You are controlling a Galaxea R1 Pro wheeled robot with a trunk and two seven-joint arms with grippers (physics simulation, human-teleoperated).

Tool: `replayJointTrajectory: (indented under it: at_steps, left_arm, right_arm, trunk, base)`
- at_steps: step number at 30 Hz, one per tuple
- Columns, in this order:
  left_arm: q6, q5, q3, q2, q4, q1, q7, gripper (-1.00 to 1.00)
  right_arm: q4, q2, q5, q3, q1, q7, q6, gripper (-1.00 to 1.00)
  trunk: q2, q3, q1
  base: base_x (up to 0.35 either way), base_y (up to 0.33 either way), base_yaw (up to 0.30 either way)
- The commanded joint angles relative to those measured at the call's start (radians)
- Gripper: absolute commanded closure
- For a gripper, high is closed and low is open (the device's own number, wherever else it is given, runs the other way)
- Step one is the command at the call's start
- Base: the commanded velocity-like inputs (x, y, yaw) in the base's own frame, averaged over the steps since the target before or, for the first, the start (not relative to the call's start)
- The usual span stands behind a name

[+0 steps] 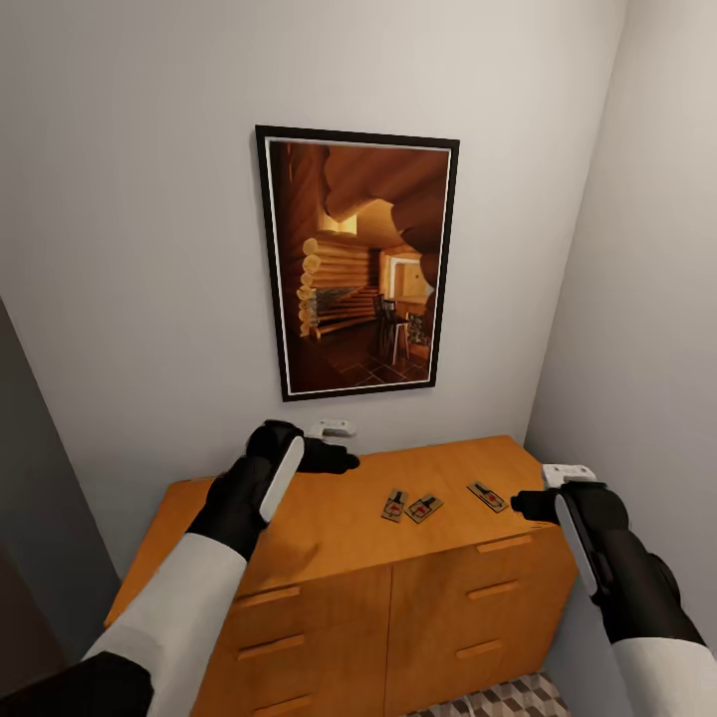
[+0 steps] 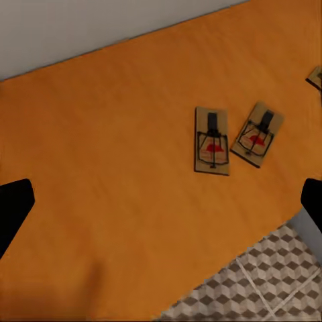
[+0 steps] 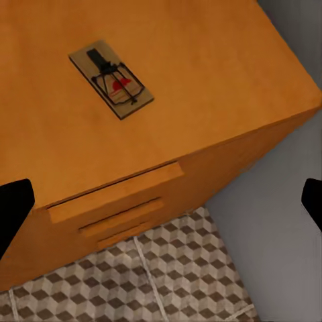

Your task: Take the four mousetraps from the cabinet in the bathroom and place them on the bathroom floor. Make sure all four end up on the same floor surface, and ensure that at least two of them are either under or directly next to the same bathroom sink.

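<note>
cabinet [image 1: 339,588] orange-brown wood; mousetraps [image 2: 212,141] tan with black wire, red spot; floor [image 3: 168,282] brown/beige/white cube pattern; fingers [image 3: 13,204] black.

Evenly and softly lit throughout, with no visible lamp and no glare on the pale grey walls [image 1: 129,199]. Only faint, diffuse shading on the flat top of the orange-brown wooden cabinet [image 1: 329,538], slightly darker below the left arm. Rendered clean but a little soft, with mild smearing at fine detail on the small brown mousetraps [image 2: 212,141] and wide-angle stretching toward the head view's edges.
</note>
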Motion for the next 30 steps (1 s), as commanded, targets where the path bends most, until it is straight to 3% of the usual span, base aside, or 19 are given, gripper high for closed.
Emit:
replayJointTrajectory:
  at_steps: [1,11,12,19,24,30]
  left_arm:
    - [0.004,0.003,0.001,0.000,0.034,-0.016,0.000,-1.00]
    - [-0.019,0.006,0.003,0.018,0.352,-0.113,0.002,-1.00]
    - [-0.019,0.006,0.003,0.018,0.352,-0.113,0.002,-1.00]
    - [-0.120,0.002,0.003,0.037,0.521,-0.137,0.007,-1.00]
    - [-0.188,-0.001,0.002,0.046,0.575,-0.142,0.016,-1.00]
    - [-0.210,0.000,0.003,0.048,0.582,-0.143,0.011,-1.00]
  right_arm:
    - [0.024,0.001,0.005,0.002,-0.019,-0.005,0.004,-1.00]
    - [0.356,0.011,0.055,0.010,-0.230,-0.019,-0.006,-1.00]
    - [0.356,0.011,0.055,0.010,-0.230,-0.019,-0.006,-1.00]
    - [0.650,0.045,0.113,0.011,-0.377,-0.046,-0.144,-1.00]
    - [0.811,0.065,0.159,0.011,-0.434,-0.074,-0.243,-1.00]
    - [0.876,0.080,0.187,0.011,-0.455,-0.089,-0.290,-1.00]
  trunk:
    - [-0.001,-0.001,0.000]
    - [-0.001,-0.001,0.000]
    - [-0.001,-0.001,0.000]
    - [-0.001,-0.001,0.000]
    - [-0.001,-0.001,0.000]
    - [-0.001,-0.001,0.000]
  base:
    - [0.000,0.000,0.000]
    - [0.000,0.000,0.000]
    - [0.000,0.000,0.000]
    - [0.000,0.000,0.000]
    - [0.000,0.000,0.000]
    - [0.000,0.000,0.000]
